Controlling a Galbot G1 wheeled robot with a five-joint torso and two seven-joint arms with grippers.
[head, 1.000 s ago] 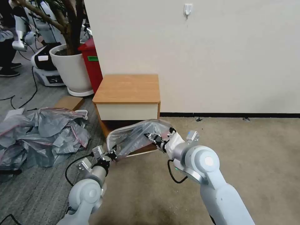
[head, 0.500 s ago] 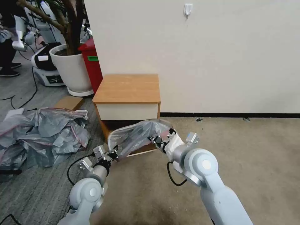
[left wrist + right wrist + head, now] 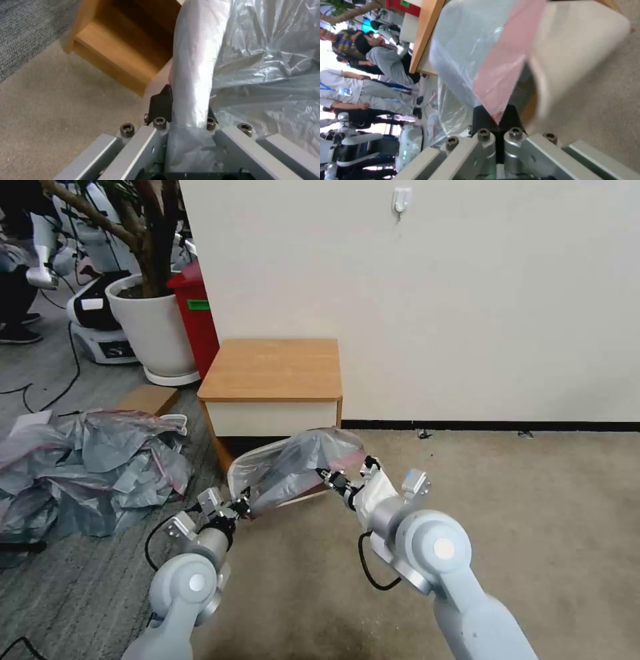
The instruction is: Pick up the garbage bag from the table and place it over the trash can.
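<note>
The garbage bag (image 3: 293,465), thin grey plastic with a pink-red band, is stretched between my two grippers just in front of the table (image 3: 270,370). It drapes over the cream trash can (image 3: 252,454), which stands on the floor against the table's lower shelf and is mostly hidden under the plastic. My left gripper (image 3: 241,508) is shut on the bag's near-left edge, and in its wrist view the gripper (image 3: 185,112) clamps the bag (image 3: 266,62) where the plastic wraps the bin's rim. My right gripper (image 3: 328,475) (image 3: 496,120) is shut on the pink band of the bag (image 3: 470,50), beside the trash can's wall (image 3: 580,50).
A big heap of grey bags (image 3: 87,467) lies on the floor at the left, with a cardboard box (image 3: 147,399) behind it. A white plant pot (image 3: 150,323) and a red bin (image 3: 197,313) stand left of the table. Open carpet (image 3: 507,500) lies to the right.
Both grippers have shifted slightly, and the right one has closed on the bag. The bag's top has risen a little and moved nearer the table. The right arm's elbow has dropped lower.
</note>
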